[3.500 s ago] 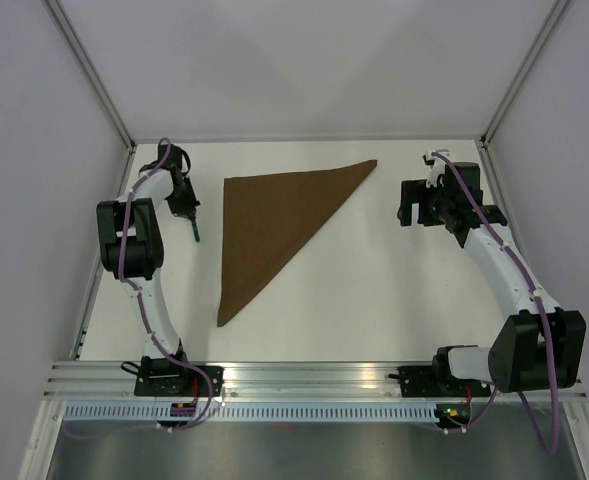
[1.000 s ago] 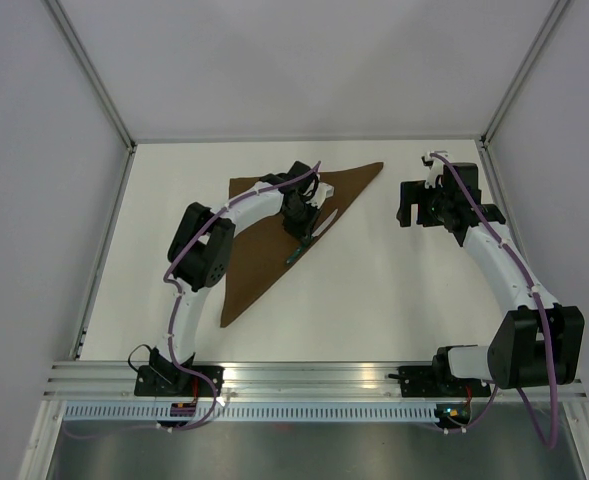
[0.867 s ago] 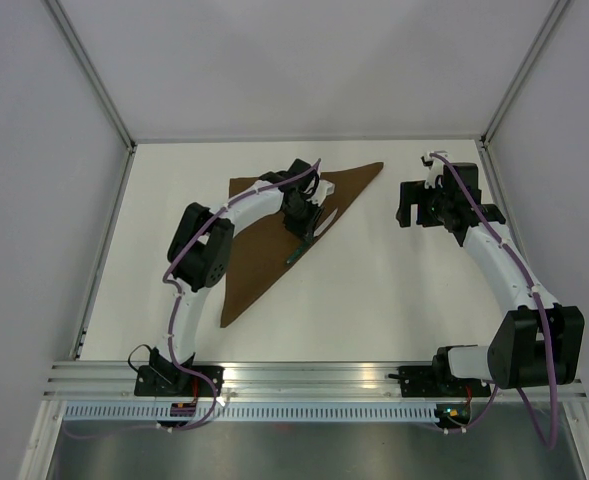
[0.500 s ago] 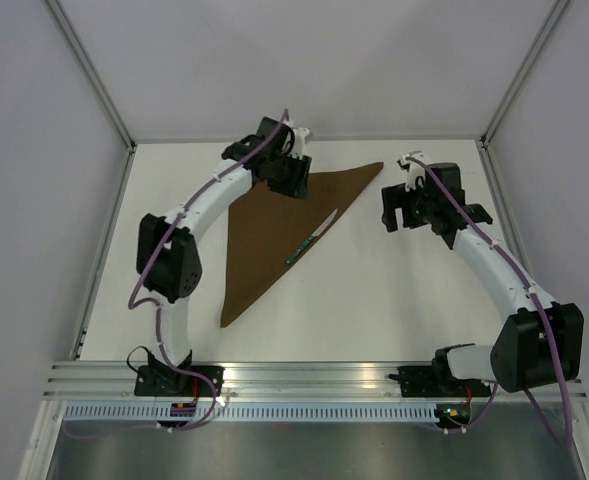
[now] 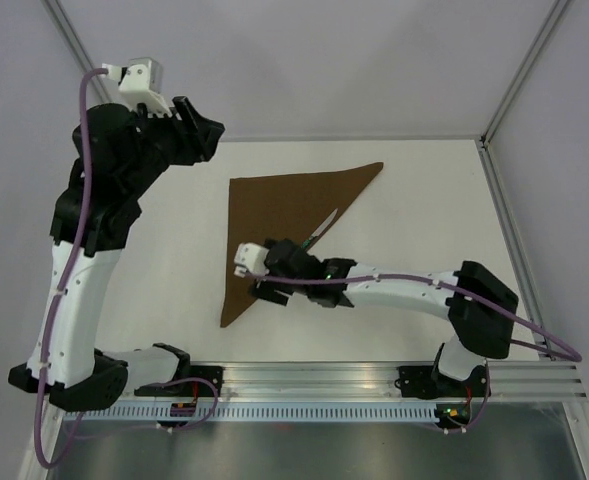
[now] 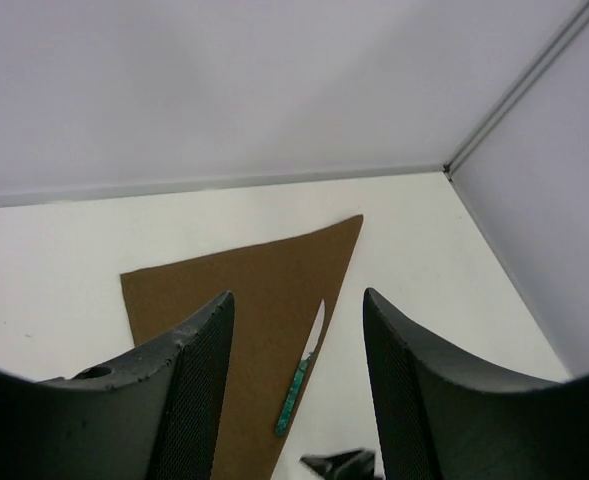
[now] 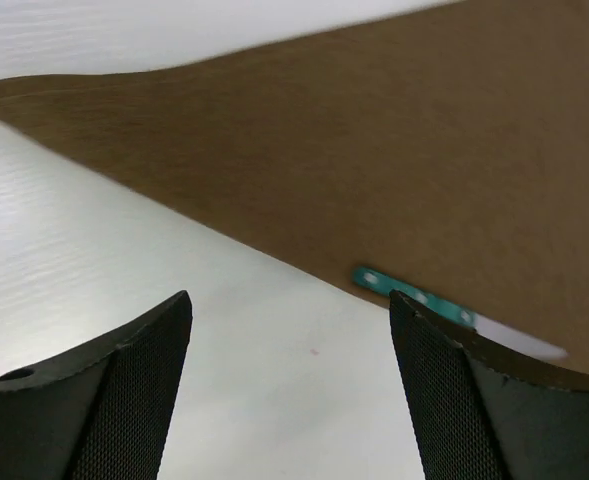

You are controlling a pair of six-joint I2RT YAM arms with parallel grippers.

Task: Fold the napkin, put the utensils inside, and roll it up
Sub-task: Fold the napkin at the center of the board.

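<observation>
The dark brown napkin (image 5: 274, 210) lies folded into a triangle on the white table; it also shows as the napkin (image 6: 224, 310) in the left wrist view and as the napkin (image 7: 374, 140) in the right wrist view. A knife (image 5: 323, 223) with a green handle rests along its diagonal edge, its handle end partly under my right arm. The knife (image 6: 296, 388) sits far below my left gripper (image 6: 296, 300), which is open, empty and raised high at the back left (image 5: 202, 135). My right gripper (image 5: 264, 273) reaches low across the napkin's long edge. It is open (image 7: 289, 310), with the knife handle (image 7: 406, 294) by its right finger.
Grey walls with metal corner posts (image 5: 99, 85) enclose the table on three sides. The aluminium base rail (image 5: 304, 375) runs along the near edge. Bare white tabletop (image 5: 424, 210) lies right of the napkin.
My left gripper opened, left the knife on the napkin's diagonal edge and rose to the back left. My right arm swung from the right side across to the napkin's long edge.
</observation>
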